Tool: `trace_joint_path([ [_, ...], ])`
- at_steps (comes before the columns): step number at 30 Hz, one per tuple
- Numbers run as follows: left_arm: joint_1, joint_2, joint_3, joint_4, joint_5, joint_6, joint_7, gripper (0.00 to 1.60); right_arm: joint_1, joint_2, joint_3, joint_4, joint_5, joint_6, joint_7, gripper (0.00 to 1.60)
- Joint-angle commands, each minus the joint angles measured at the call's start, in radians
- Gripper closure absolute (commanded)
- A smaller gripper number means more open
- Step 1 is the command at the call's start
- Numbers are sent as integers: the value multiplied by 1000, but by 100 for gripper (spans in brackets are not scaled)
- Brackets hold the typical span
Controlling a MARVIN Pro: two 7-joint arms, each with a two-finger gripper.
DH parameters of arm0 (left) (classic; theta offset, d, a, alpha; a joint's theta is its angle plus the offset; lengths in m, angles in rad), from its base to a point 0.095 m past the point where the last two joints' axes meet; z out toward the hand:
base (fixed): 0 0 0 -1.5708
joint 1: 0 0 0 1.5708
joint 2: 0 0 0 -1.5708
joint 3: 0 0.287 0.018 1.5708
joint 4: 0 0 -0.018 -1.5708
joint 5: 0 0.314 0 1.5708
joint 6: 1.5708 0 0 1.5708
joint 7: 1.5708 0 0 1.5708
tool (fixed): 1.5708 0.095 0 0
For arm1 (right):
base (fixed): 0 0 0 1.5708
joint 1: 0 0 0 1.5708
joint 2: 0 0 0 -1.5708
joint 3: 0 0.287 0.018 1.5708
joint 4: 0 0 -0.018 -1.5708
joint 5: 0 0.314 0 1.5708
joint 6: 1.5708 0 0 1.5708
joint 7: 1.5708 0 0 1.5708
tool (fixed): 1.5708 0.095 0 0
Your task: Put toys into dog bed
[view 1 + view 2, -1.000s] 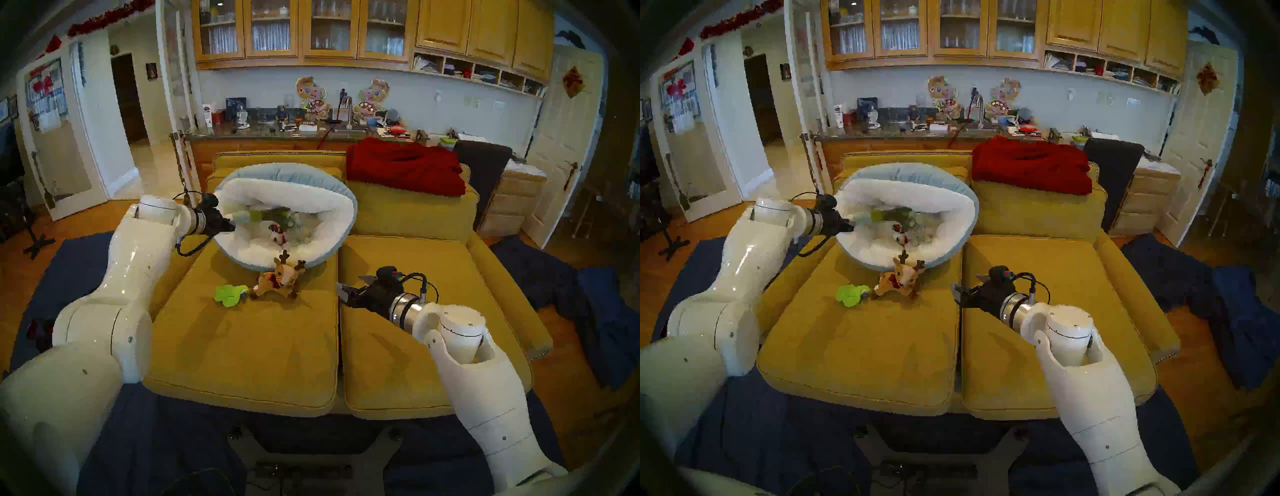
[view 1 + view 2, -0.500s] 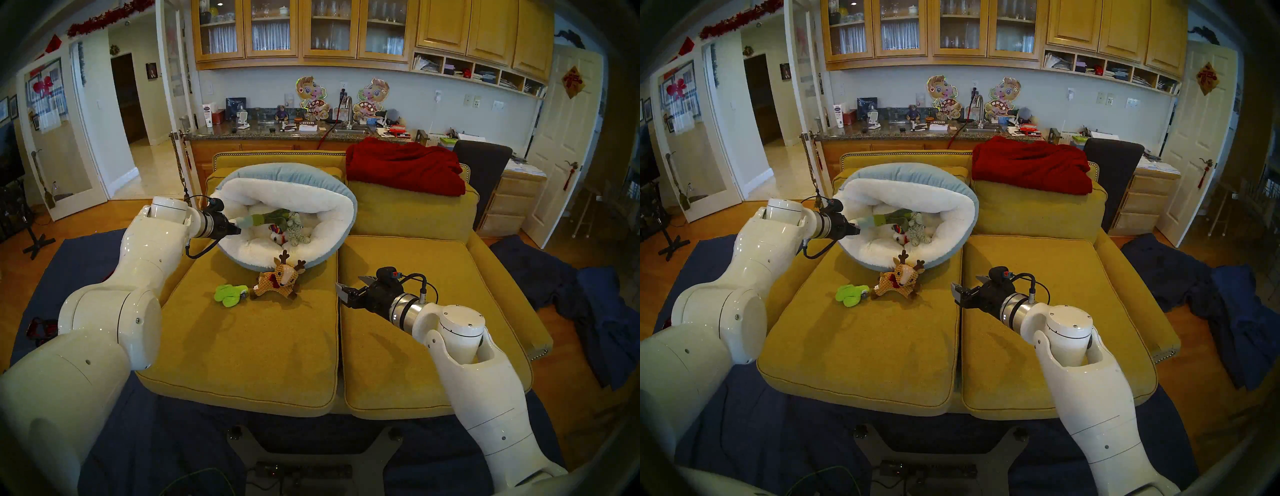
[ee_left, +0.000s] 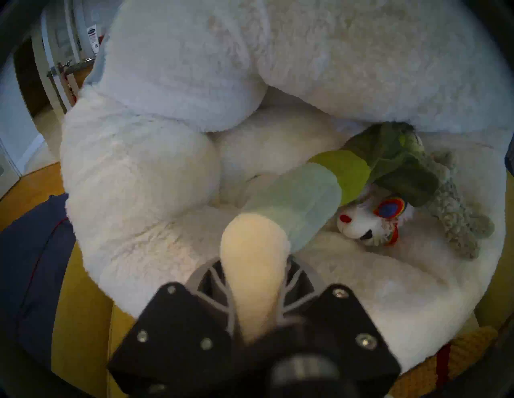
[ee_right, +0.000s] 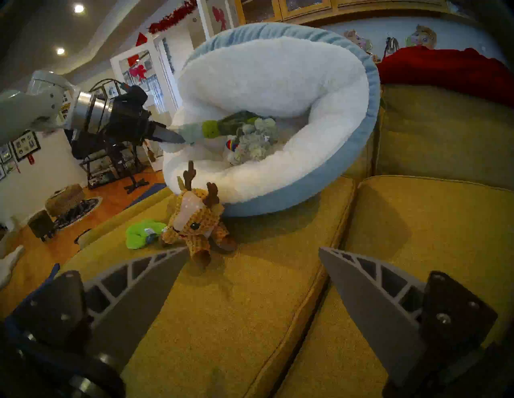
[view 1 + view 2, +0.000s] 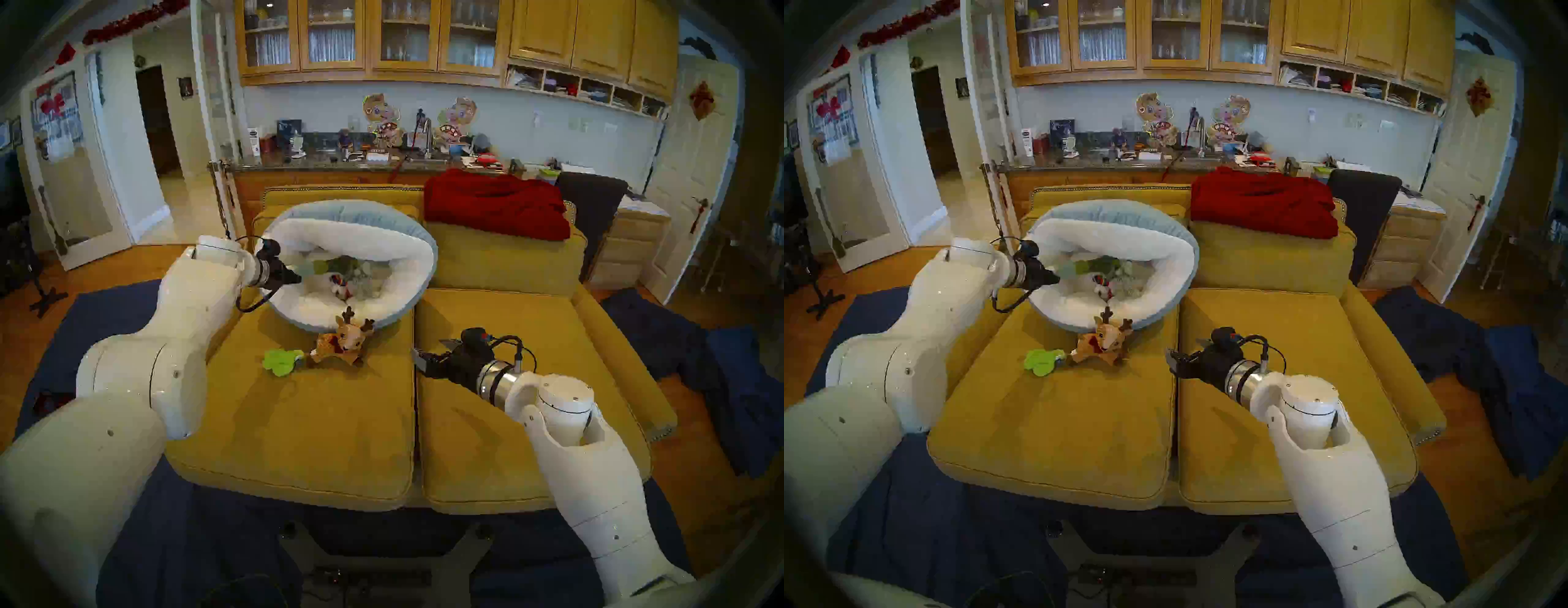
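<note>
The dog bed (image 5: 407,259) sits at the back of the sofa's (image 5: 297,416) left seat cushion, its far rim leaning against the backrest, white fleece inside and pale blue outside. In its hollow lie a white animal (image 3: 367,222) with a red nose and a rainbow patch on its head, and just beside it, toward the right wall, a grey-beige lumpy plush (image 3: 456,219).

The left gripper (image 3: 254,280) reaches over the bed's left rim, its jaws closed on the pale root end of the leek (image 3: 303,194). The leek's white-green stalk stretches over the fleece and its dark green leaves lie across the white animal's head and against the back wall.

Two toys remain outside, on the left seat cushion just in front of the bed's near rim: the reindeer (image 5: 345,342), its antlers touching the blue wall, and the cactus (image 5: 280,361) at its tail end, nearer the cushion's left edge.

The right gripper (image 4: 254,264) hovers low over the seam between the two seat cushions, jaws spread wide and holding nothing, pointing toward the reindeer.

A red blanket (image 5: 496,204) is draped over the backrest on the right. No writing is legible at this blur.
</note>
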Motion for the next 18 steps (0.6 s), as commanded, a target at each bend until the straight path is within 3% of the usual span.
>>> trace_joint_path([
  [1,-93,-30,5,13,1,-13,19,160,26,-1,7,-30,-1,-9,1,0],
  [5,-103,-37,5,31,3,-15,30,160,26,-1,7,-30,-1,-9,2,0],
  [6,-106,-39,6,36,3,-15,33,124,26,-1,7,-30,-1,-9,2,0],
  [7,-108,-39,6,39,3,-16,34,98,26,-2,7,-30,-2,-9,2,0],
  [8,-108,-39,6,39,3,-16,34,98,26,-2,7,-30,-2,-9,2,0],
  [9,-113,-39,5,47,4,-17,38,12,26,-2,8,-30,-2,-9,3,0],
  [10,-117,-38,4,51,3,-18,39,0,26,-2,8,-30,-2,-9,3,0],
  [18,-147,-42,-2,76,-3,-24,40,0,27,-3,10,-32,-5,-10,5,0],
])
